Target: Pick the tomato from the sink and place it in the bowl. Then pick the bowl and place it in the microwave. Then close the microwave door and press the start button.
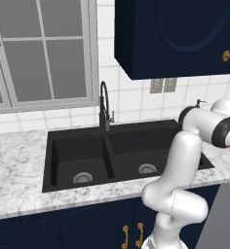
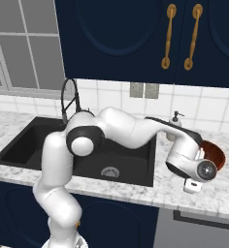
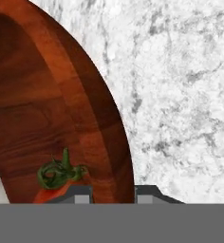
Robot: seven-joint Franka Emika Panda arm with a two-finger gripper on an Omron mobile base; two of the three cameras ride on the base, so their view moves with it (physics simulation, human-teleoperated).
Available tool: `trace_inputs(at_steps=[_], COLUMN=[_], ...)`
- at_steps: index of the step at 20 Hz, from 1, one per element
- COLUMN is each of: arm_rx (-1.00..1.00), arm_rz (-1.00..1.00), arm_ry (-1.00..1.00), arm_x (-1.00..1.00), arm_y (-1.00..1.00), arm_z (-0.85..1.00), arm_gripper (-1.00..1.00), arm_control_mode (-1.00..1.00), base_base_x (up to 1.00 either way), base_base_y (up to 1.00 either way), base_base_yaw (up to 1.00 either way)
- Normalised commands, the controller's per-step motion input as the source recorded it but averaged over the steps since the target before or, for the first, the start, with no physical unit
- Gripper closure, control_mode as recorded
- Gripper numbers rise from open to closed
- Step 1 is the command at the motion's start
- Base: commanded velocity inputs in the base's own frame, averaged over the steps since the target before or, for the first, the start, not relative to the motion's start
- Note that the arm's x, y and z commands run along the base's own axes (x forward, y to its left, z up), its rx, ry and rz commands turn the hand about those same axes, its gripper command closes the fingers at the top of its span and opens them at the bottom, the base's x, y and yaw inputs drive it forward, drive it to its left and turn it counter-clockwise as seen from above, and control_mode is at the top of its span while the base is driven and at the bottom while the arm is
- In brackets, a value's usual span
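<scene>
Tomato (image 3: 57,182), red with green stem, lies inside the bowl (image 3: 47,104), against its near wall. Bowl, reddish-brown wood, sits on the marble counter (image 3: 180,95) to the right of the black sink (image 2: 116,164), which now holds no produce. Gripper (image 3: 114,192) is clamped over the bowl's rim, one finger inside beside the tomato, one outside, seemingly for lifting the bowl toward the microwave.

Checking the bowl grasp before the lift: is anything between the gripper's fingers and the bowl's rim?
Nothing visible. The gripper is shut on the rim of the bowl, one finger inside beside the tomato, one outside over the counter.
</scene>
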Motion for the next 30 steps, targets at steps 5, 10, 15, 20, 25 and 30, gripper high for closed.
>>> trace_inputs(at_steps=[5,10,15,20,25,30], arm_rx=[-0.11,-0.07,-0.07,-0.06,-0.03,-0.01], arm_rz=[0.10,0.06,0.13,0.08,-0.01,-0.07], arm_ry=[-0.16,0.00,0.11,0.11,0.07,0.02], arm_x=[-0.47,-0.35,-0.35,-0.38,-0.32,-0.17], arm_y=[0.77,0.70,0.88,1.00,1.00,0.96], arm_z=[0.64,0.87,0.64,0.42,0.26,0.01], arm_gripper=[1.00,1.00,1.00,1.00,1.00,1.00], arm_control_mode=[-1.00,-1.00,-1.00,-1.00,-1.00,-1.00], base_base_x=[0.00,0.00,0.00,0.00,0.00,0.00], base_base_y=[0.00,0.00,0.00,0.00,0.00,0.00], base_base_yaw=[0.00,0.00,0.00,0.00,0.00,0.00])
